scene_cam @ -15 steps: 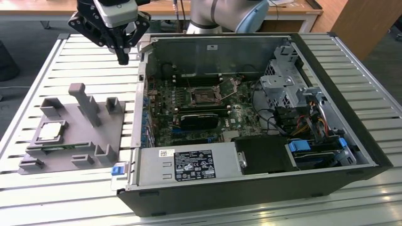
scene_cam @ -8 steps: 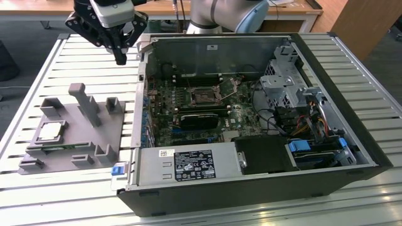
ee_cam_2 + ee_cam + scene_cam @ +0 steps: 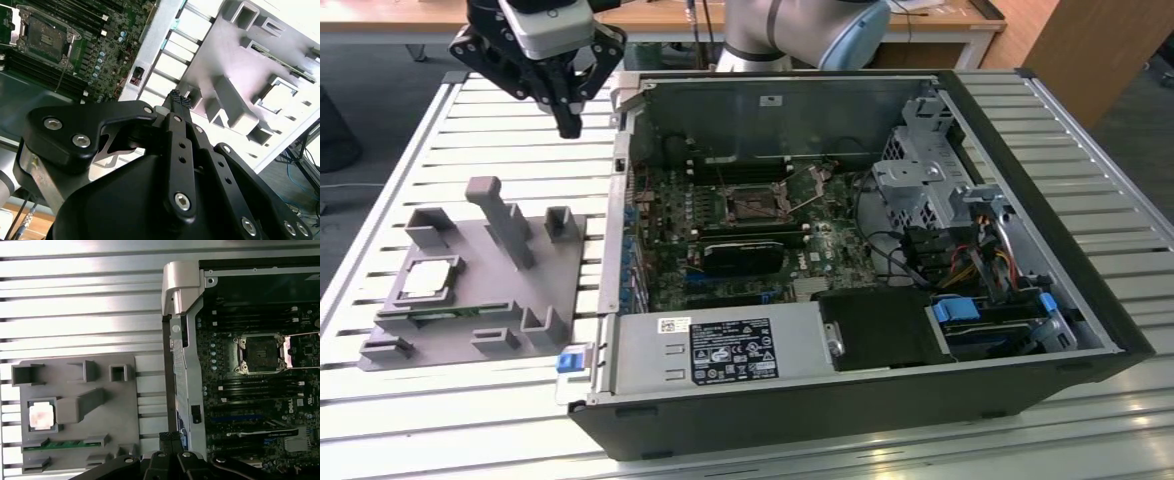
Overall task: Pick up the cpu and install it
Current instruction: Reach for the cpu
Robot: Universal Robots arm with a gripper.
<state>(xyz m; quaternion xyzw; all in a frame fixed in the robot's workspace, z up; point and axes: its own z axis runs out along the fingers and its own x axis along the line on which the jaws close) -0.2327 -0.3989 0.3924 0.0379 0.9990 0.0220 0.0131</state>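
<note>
Hovering beside the case [image 3: 854, 405], hand [image 3: 568, 128] closed on nothing.
Cpu [image 3: 430, 278] in tray [image 3: 574, 275]: likely light, stiff, fragile; grip its edges.

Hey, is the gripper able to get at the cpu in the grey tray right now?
Probably yes. The cpu lies uncovered in its pocket of the grey tray, and the gripper hangs shut and empty above the table. The tray's tall post stands beside the chip, not over it.
</note>
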